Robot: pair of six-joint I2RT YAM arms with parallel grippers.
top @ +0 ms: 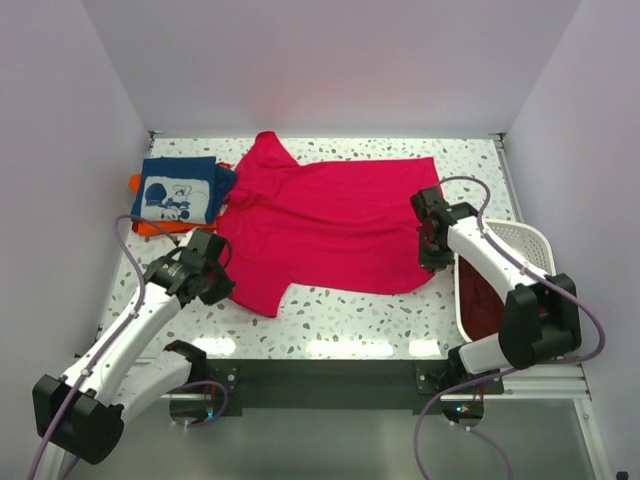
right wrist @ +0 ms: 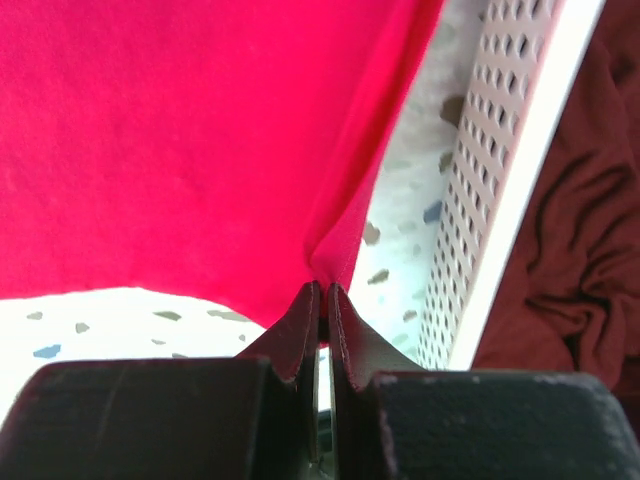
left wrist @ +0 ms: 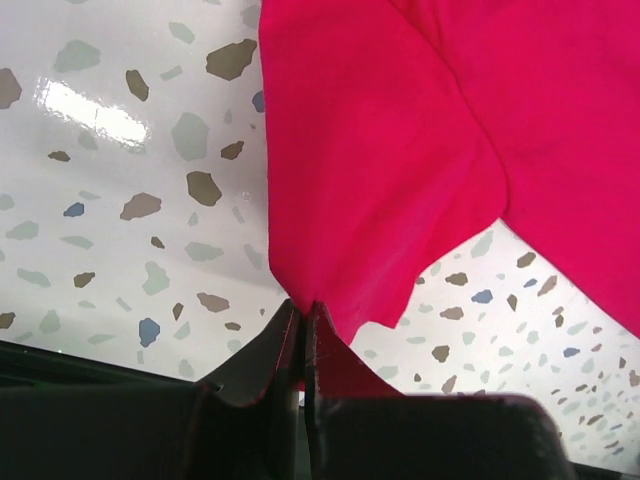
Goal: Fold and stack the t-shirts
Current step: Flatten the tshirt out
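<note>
Top external shows the pink shirt (top: 330, 225) spread flat on the worktop (top: 340, 322). Left hand (left wrist: 302, 318) pinches its sleeve edge, right hand (right wrist: 322, 298) its hem beside the basket (top: 528, 238), presumably to hold it taut for folding.

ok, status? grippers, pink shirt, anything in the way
Left gripper shut on crimson-pink t-shirt edge; right gripper shut on its opposite edge. Shirt spread flat, not yet folded. Laundry basket beside right gripper; folded navy t-shirt back left.
</note>
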